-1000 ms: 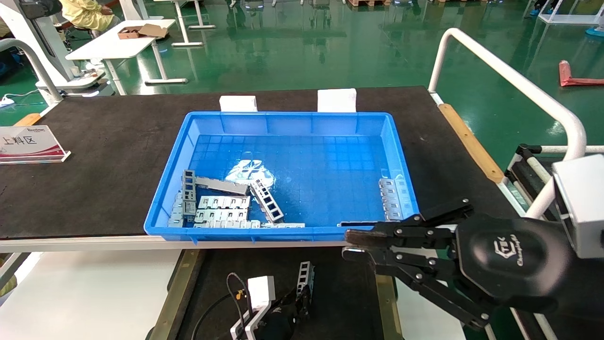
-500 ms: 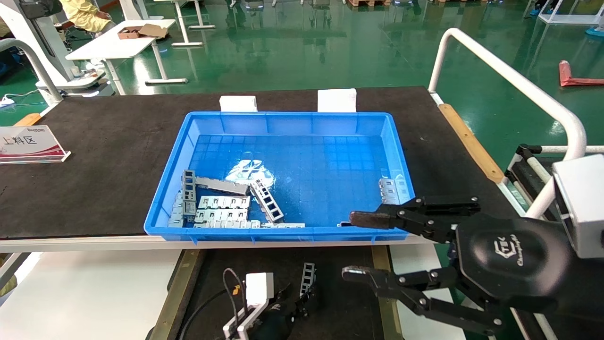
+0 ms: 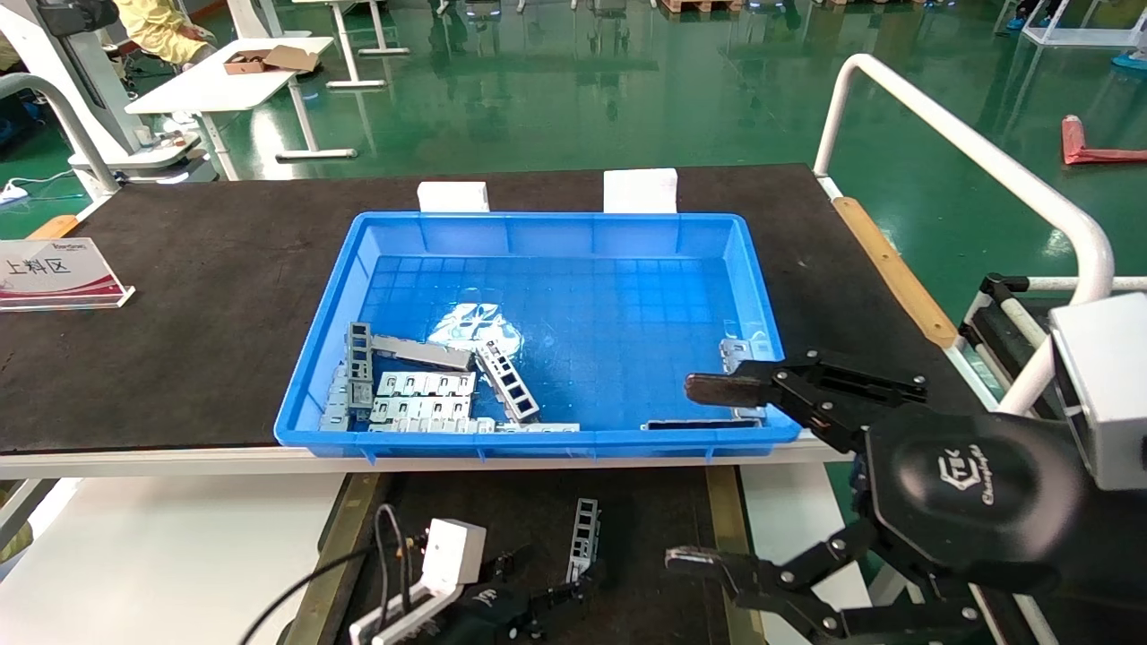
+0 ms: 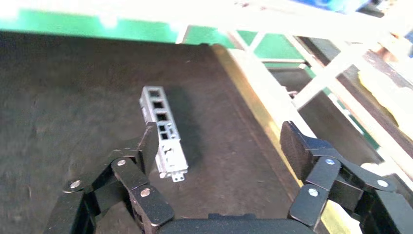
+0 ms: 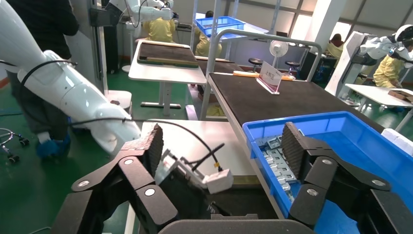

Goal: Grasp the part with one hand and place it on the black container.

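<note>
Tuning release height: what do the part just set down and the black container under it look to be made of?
The part: likely stamped sheet metal, dull silver-grey, with punched rectangular windows and thin folded edges. The black container: matte black, grainy and non-reflective, perhaps rubber or felt matting; its side strip looks tan, maybe wood. The open left gripper hovers over it.

I get bright overhead light; glare whitens the blue bin (image 3: 573, 305) floor, the left wrist view's far edge is blown out and slightly blurred.

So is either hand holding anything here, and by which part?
Nothing is held. The left hand is open beside the part on the black container; the right hand is open, empty.
</note>
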`<state>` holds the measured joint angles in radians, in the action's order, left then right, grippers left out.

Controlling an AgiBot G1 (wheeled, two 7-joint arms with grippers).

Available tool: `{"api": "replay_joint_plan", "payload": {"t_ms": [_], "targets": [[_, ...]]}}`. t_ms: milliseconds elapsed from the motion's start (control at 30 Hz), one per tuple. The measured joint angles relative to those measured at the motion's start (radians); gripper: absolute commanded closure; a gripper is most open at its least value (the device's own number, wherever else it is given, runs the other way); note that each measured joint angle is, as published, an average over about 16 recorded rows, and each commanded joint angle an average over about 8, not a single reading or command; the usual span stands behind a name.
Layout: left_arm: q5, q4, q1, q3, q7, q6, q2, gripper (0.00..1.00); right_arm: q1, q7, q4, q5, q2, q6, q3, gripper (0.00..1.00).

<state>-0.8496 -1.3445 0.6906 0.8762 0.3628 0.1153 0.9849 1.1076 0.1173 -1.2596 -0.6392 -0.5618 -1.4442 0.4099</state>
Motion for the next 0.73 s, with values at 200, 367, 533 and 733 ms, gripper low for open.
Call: {"api": "replay_joint_plan", "payload": {"t_ms": [200,367,533,733], "targets": [[0.033,-0.014,-0.020,-0.104,-0.067,0.184,-0.068,0.00,0.000,0.000,0.000,0.000,0.000,0.000,0.000,0.00],[0.082,-0.016,-0.044,-0.199,-0.145,0.333,-0.119,0.00,0.000,0.000,0.000,0.000,0.000,0.000,0.000,0.00],[0.134,-0.016,-0.067,-0.277,-0.214,0.447,-0.161,0.00,0.000,0.000,0.000,0.000,0.000,0.000,0.000,0.00],[0.169,-0.016,-0.082,-0.324,-0.258,0.521,-0.190,0.00,0.000,0.000,0.000,0.000,0.000,0.000,0.000,0.00]]}}
